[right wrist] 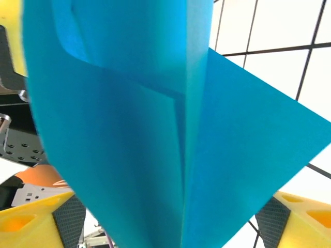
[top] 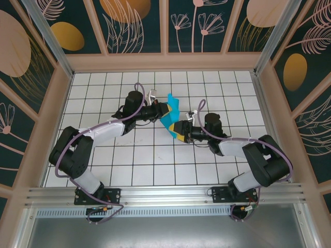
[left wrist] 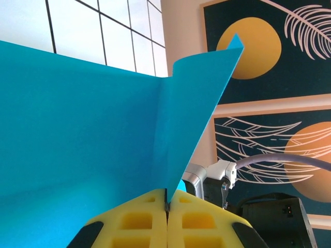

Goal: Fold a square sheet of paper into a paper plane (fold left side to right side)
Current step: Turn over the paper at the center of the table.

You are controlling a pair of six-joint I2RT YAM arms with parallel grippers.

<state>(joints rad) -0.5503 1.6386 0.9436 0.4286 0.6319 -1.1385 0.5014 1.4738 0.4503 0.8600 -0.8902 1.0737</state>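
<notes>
The two arms (top: 103, 132) start at the near edge of the surface (top: 155, 165) and reach in to meet around its middle. The right jaws come first, a little closer to the near edge. They are spread wide. Their yellow fingers (right wrist: 20, 225) sit low at the left and right of the right wrist view, far apart. The square sheet of paper (right wrist: 155, 129) hangs in the gap between them, and I cannot tell if it touches either one.

The sheet is bright blue. It is bent along a fold and stands up instead of lying flat. Seen from above, the sheet (top: 170, 118) is between the two arms, around the middle of the surface.

Just past it are the left jaws. They are pressed together, and their yellow fingers (left wrist: 139, 222) pinch the sheet (left wrist: 77, 129) where its fold comes down. One pointed corner of the paper sticks out toward the far edge.
</notes>
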